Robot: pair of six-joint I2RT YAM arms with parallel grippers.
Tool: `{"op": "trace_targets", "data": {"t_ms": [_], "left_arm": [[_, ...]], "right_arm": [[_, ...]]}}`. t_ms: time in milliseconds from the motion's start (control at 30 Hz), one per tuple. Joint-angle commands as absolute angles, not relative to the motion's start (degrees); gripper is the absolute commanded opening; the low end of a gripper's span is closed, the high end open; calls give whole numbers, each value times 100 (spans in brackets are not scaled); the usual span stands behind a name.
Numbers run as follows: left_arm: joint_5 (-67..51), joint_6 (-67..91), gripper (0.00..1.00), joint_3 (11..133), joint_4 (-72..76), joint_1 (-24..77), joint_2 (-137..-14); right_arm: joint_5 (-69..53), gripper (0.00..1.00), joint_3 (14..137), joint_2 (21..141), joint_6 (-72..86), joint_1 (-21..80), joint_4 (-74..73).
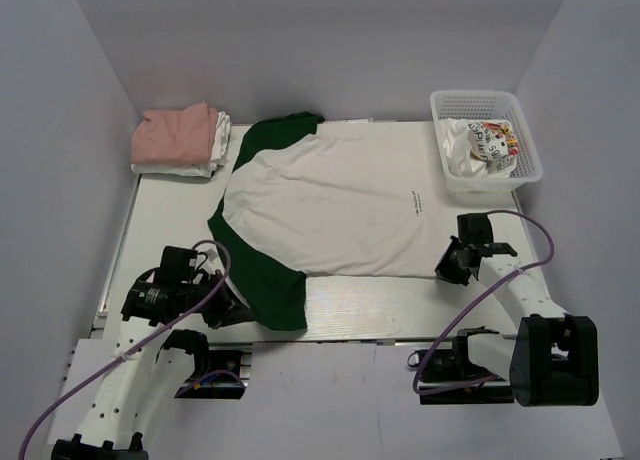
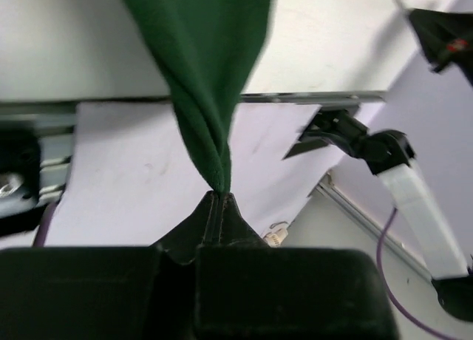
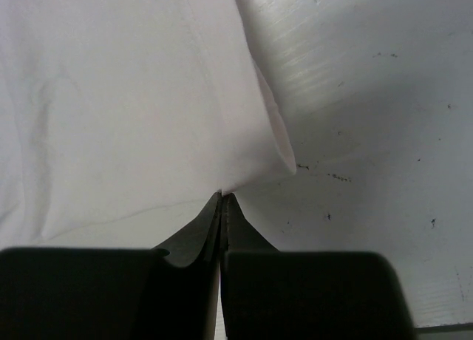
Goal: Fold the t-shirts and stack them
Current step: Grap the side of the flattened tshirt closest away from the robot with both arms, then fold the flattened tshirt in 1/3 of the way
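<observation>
The large white t-shirt with dark green sleeves (image 1: 335,205) lies spread flat across the table, small black lettering near its right side. My left gripper (image 1: 232,302) is shut on the tip of the near green sleeve (image 2: 211,96), which hangs in a taut fold from the jaws. My right gripper (image 1: 447,265) is shut on the white hem corner (image 3: 251,162) at the shirt's near right. A salmon-pink shirt (image 1: 178,135) lies folded on a folded plain white one (image 1: 205,165) at the back left.
A white plastic basket (image 1: 485,105) at the back right holds crumpled printed cloth. White walls enclose the table on three sides. The table's metal front rail (image 1: 350,330) runs between the two arms.
</observation>
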State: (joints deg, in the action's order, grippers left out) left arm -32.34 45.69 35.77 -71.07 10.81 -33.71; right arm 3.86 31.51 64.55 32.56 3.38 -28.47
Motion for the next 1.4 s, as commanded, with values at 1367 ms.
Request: {"op": "trace_targets", "data": {"t_ms": [1367], "left_arm": [[-1660,2410,0,8243,34,861,-10229]], "right_arm": [[1098,0,7848,10054,2733,457,-2531]]}}
